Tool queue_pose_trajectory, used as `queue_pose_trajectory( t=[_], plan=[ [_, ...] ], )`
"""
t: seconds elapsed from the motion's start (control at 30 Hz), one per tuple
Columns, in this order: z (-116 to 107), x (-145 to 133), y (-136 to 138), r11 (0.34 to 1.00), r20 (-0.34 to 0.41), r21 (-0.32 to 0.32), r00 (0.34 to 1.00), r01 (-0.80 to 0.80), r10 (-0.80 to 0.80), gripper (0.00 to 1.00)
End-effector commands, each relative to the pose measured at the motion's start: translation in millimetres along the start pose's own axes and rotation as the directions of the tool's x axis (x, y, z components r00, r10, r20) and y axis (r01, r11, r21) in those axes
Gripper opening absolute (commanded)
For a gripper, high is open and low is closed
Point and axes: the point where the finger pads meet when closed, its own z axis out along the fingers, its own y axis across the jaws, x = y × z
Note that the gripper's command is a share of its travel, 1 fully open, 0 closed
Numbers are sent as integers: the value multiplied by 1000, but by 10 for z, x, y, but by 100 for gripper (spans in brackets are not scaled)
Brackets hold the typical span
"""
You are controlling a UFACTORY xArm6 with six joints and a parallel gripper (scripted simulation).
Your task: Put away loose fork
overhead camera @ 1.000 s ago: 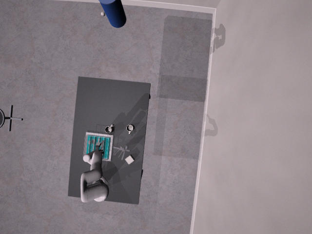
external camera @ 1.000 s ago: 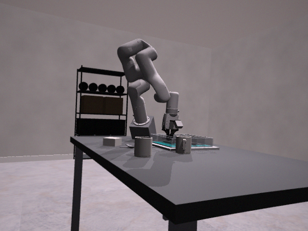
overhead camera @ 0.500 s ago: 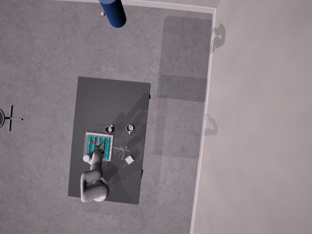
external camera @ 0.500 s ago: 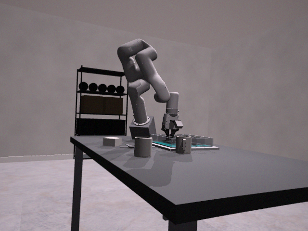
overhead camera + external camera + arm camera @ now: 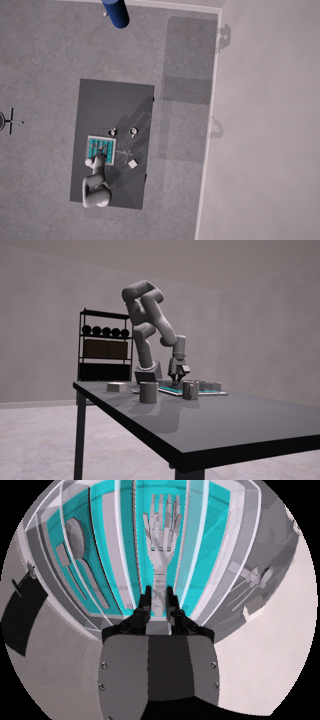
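Observation:
The cutlery tray (image 5: 89, 140) (image 5: 215, 392) (image 5: 242, 510) has a teal floor and white dividers. In the wrist view the forks (image 5: 162, 534) lie stacked in the middle slot, tines away from me and handles toward me. My gripper (image 5: 158, 593) (image 5: 101, 150) (image 5: 177, 380) is low over this slot, and its fingers stand a little apart on either side of the top fork's handle (image 5: 160, 582) without pinching it. Spoons (image 5: 76, 540) lie in a slot to the left.
Two grey mugs (image 5: 111, 132) (image 5: 133, 131) (image 5: 148, 392) (image 5: 190, 390) stand beside the tray. Loose cutlery (image 5: 124, 154) (image 5: 254, 576) and a white box (image 5: 132, 163) (image 5: 116, 386) lie on the counter to the right. A black shelf rack (image 5: 104, 343) stands behind the table.

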Motion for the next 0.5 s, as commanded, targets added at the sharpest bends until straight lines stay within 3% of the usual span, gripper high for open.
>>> queue_pose_trajectory(
  t=[0.0,0.47],
  plan=[
    [-6,9,-3,1000,-2,1,1000,0,0,24],
    [-43,7,-3,1000,-2,1,1000,0,0,24]
  ],
)
